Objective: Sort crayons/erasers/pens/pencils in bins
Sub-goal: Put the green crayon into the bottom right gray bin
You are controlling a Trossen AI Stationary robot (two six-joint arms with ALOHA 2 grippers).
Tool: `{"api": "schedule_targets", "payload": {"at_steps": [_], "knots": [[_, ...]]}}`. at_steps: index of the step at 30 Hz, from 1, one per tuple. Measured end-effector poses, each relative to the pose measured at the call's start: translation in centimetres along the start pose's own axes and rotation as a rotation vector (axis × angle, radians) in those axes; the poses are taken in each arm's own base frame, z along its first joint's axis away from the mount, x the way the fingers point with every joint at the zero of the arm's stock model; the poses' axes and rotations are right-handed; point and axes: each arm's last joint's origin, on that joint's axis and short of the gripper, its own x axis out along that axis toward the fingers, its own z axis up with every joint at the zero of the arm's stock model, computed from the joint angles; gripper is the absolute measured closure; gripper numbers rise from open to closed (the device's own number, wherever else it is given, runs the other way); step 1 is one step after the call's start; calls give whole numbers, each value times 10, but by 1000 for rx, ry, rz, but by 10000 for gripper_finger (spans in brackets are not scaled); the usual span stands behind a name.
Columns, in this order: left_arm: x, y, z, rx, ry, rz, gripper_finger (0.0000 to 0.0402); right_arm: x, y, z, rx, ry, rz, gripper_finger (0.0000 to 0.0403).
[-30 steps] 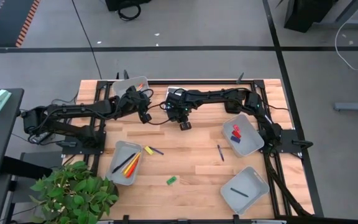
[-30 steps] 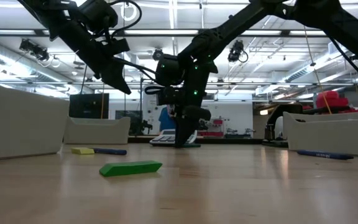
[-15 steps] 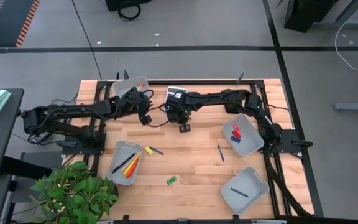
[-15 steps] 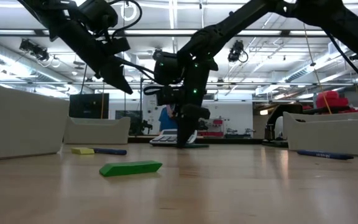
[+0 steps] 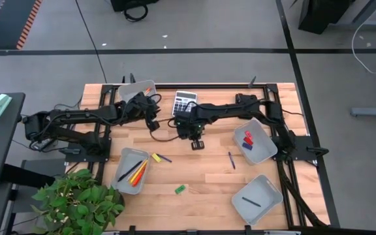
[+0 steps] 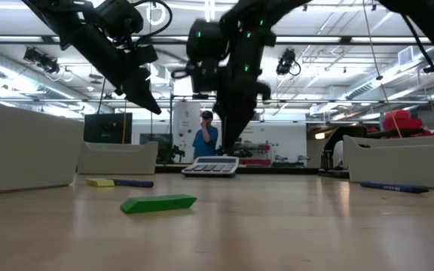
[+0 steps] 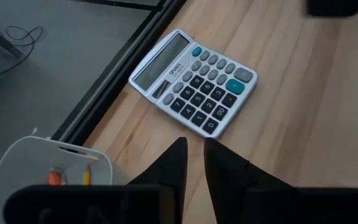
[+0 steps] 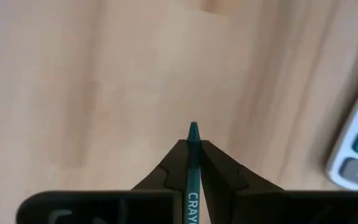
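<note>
Teal crayon [image 8: 193, 163] clamped in right hand [image 8: 192, 149], tip poking past the fingers, above wooden surface [image 5: 201, 173] at frame centre, just below calculator [image 5: 185, 102]. Left hand [image 7: 192, 163] upper left by a bin [image 5: 138, 89]; fingers nearly together, holding nothing.

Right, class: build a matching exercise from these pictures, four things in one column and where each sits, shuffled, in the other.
1 teal crayon
2 green eraser
3 calculator
4 red eraser

A in a bin on the right
B loose on the table, near side
C gripped in the right pincer
D at the table's far edge

Pairs: 1-C, 2-B, 3-D, 4-A
</note>
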Motion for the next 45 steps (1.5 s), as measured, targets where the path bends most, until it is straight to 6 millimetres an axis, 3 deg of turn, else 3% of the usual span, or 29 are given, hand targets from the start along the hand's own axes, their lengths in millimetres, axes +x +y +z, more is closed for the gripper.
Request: {"api": "schedule_targets", "payload": {"at_steps": [14, 23, 30, 37, 45], "knots": [[-3, -10, 1, 19, -11, -43, 338, -79, 77, 0, 21, -88, 33, 363], [-6, -20, 2, 22, -21, -79, 338, -116, 96, -26, 187, 14, 42, 363], [-8, -26, 2, 31, -27, -99, 338, -143, 119, -55, 333, 113, -80, 363], [-10, -30, 2, 40, -30, -111, 346, -136, 143, -97, 464, 54, -106, 363], [-9, -30, 2, 36, -30, -110, 340, -105, 169, -155, 678, 5, -49, 363]]}}
